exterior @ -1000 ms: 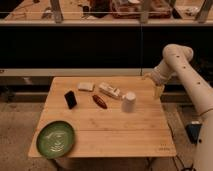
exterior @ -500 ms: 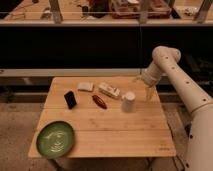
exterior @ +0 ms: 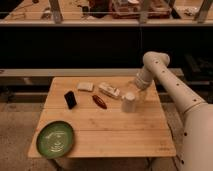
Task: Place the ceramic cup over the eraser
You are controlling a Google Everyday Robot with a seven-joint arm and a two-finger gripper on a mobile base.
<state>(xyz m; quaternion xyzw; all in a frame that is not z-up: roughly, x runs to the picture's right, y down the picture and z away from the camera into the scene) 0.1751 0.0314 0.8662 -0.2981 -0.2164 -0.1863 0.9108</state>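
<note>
Planks of light wood form the table [exterior: 120, 135], and the white robot arm [exterior: 175, 92] reaches in over its right edge. Near the front left corner lies a green plate [exterior: 55, 138] with pale markings. By the back edge lies a long white packet [exterior: 109, 90], its dark print too small to read. The ceramic cup [exterior: 129, 103] stands right of centre. The gripper [exterior: 133, 91] hangs just above and behind the cup; its fingers are apart. A pale flat block [exterior: 85, 86] lies beside the packet and a reddish-brown oblong [exterior: 99, 101] lies mid-table. The eraser [exterior: 70, 99] stands toward the left edge, well apart from the cup.
</note>
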